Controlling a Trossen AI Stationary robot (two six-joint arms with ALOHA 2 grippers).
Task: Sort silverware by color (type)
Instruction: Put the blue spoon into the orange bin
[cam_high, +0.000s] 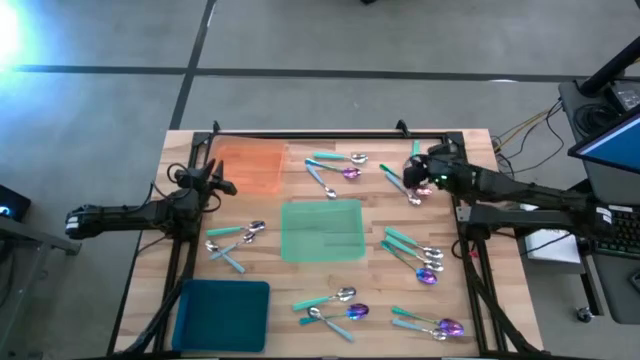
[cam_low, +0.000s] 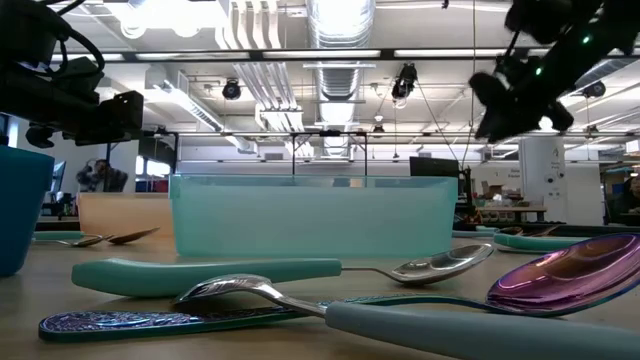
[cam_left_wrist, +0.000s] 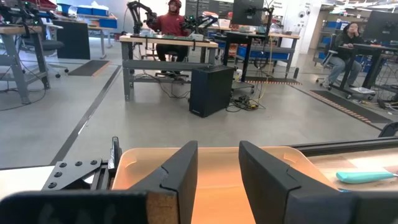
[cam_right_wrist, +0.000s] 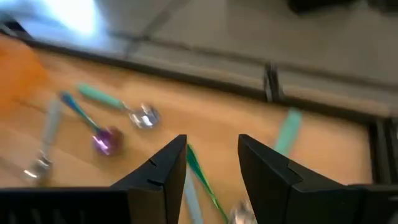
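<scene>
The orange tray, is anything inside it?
The orange tray looks empty from above. The left gripper hangs over its near edge, open, hiding a small bit there.

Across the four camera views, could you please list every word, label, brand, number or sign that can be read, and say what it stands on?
No text can be read in any view.
The silverware, the orange mat, green mat and teal mat carry no visible markings.
The monitors in the room behind show nothing readable; too small.
The lit screen beside the table shows nothing readable.
</scene>
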